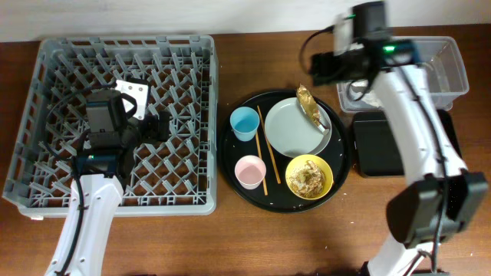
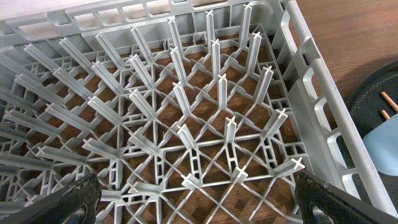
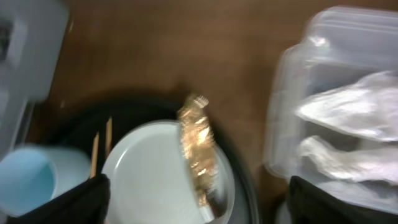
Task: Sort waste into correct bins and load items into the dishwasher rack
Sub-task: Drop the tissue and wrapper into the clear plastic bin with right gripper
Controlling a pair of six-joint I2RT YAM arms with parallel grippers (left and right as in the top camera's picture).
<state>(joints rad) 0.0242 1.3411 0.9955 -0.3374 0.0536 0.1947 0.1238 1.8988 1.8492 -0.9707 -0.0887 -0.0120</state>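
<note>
The grey dishwasher rack (image 1: 46, 115) stands at the left, and my left gripper (image 1: 157, 126) hangs open and empty over its pegs (image 2: 199, 124). My right gripper (image 1: 318, 70) is open and empty above the far edge of the round tray, between the plate and the clear tub (image 1: 454, 69). The pale plate (image 1: 291, 130) bears the brown wrapper (image 1: 308, 103). The blue cup (image 1: 245, 123), pink cup (image 1: 250, 170), chopsticks (image 1: 261, 149) and yellow bowl (image 1: 309, 176) of noodle scraps sit on the tray. White napkin (image 3: 348, 106) lies in the tub (image 3: 292, 93).
The large round black tray (image 1: 230, 153) holds the dishes between rack and bins. The shallow black rectangular tray (image 1: 383, 146) lies in front of the clear tub. The right wrist view is blurred, showing plate (image 3: 149, 168), wrapper (image 3: 198, 146) and blue cup (image 3: 31, 180).
</note>
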